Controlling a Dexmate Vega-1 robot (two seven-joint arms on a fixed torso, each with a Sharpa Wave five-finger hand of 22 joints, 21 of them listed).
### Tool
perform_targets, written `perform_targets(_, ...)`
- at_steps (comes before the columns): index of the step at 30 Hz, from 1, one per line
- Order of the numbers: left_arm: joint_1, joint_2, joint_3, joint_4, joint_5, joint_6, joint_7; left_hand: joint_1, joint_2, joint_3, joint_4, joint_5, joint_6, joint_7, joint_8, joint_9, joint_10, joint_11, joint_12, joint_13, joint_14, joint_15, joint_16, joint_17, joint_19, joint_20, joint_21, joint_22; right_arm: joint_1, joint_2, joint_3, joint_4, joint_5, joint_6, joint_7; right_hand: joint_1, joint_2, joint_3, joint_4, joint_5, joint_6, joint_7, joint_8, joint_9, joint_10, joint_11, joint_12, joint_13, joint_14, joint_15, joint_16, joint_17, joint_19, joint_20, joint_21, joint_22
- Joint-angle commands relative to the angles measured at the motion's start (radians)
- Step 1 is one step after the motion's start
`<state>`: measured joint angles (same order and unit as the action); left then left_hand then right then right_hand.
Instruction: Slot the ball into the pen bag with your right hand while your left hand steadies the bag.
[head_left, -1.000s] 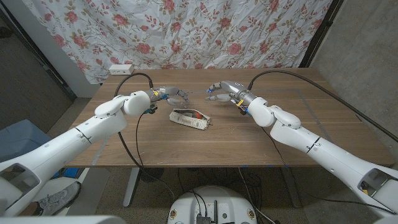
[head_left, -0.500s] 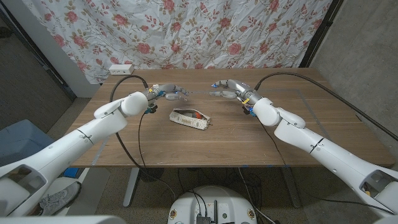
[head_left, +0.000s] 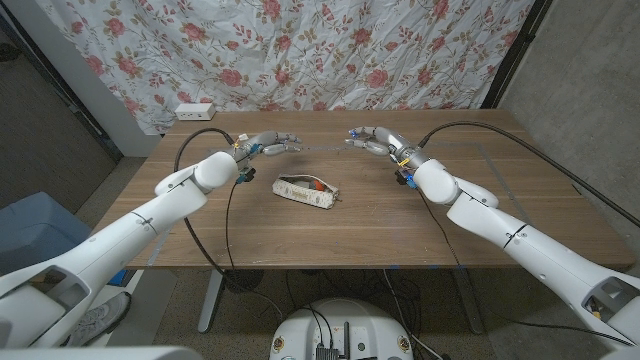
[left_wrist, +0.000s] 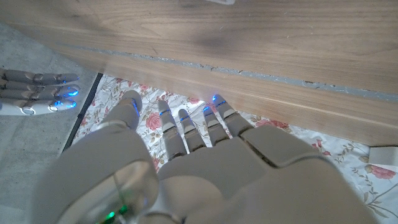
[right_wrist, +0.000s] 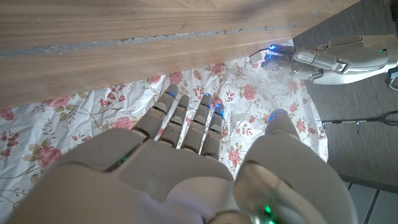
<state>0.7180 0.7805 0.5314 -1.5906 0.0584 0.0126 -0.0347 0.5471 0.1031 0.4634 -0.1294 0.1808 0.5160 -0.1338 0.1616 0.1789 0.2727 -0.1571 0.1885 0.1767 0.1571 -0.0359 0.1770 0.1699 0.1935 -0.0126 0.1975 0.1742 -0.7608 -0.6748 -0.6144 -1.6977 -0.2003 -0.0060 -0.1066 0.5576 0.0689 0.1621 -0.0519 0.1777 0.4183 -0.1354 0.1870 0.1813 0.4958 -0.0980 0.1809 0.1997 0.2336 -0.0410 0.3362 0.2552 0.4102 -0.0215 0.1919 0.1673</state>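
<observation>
Both hands have lifted away toward the table's far edge since a second ago — the left hand (head_left: 268, 145) and right hand (head_left: 372, 140) now hover apart with fingers stretched out, holding nothing. Between and nearer than them, the white patterned fabric pen bag (head_left: 306, 190) lies on the brown wooden table (head_left: 400, 225), untouched. No ball can be made out — possibly inside the bag.
</observation>
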Motion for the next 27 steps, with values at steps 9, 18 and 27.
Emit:
perform_targets(9,0.012,-0.096,-0.005,0.166,-0.122,-0.144,0.138,-0.041,0.030,0.001,0.023,-0.005,-0.041,0.025,0.004,0.000,-0.003,0.015,0.001,0.001,-0.001,-0.071,0.001,0.004,0.002,-0.002,-0.001,0.001,-0.020,0.036,0.029,0.066,0.151,0.035,-0.034,-0.055,0.021,-0.010,0.022,0.003,-0.055,0.027,-0.012,0.001,-0.046,0.025,-0.002,-0.005,-0.017,-0.007,-0.018,-0.002,-0.005,-0.003,-0.003,0.003)
perform_targets(18,-0.010,-0.130,0.002,0.255,-0.154,-0.221,0.142,-0.077,0.044,0.001,0.036,-0.008,-0.072,0.037,0.004,-0.001,-0.007,0.024,0.000,0.001,-0.005,-0.071,0.001,0.005,0.005,-0.008,-0.001,0.001,-0.031,0.050,0.045,0.107,0.207,0.071,-0.056,-0.078,0.025,-0.014,0.030,0.004,-0.073,0.033,-0.012,0.001,-0.065,0.033,-0.002,-0.006,-0.016,-0.006,-0.023,-0.004,0.004,-0.006,0.001,0.002)
perform_targets(27,-0.025,-0.160,0.009,0.314,-0.182,-0.269,0.138,-0.103,0.070,0.012,0.049,-0.006,-0.097,0.051,0.007,-0.002,-0.014,0.033,-0.001,0.001,-0.012,-0.063,0.000,0.005,0.004,-0.007,-0.002,0.000,-0.084,0.020,0.082,0.050,0.237,0.032,-0.102,-0.096,0.035,-0.015,0.037,0.006,-0.082,0.043,-0.010,0.000,-0.072,0.044,0.001,-0.007,-0.012,-0.006,-0.026,-0.006,0.010,-0.009,0.002,0.002)
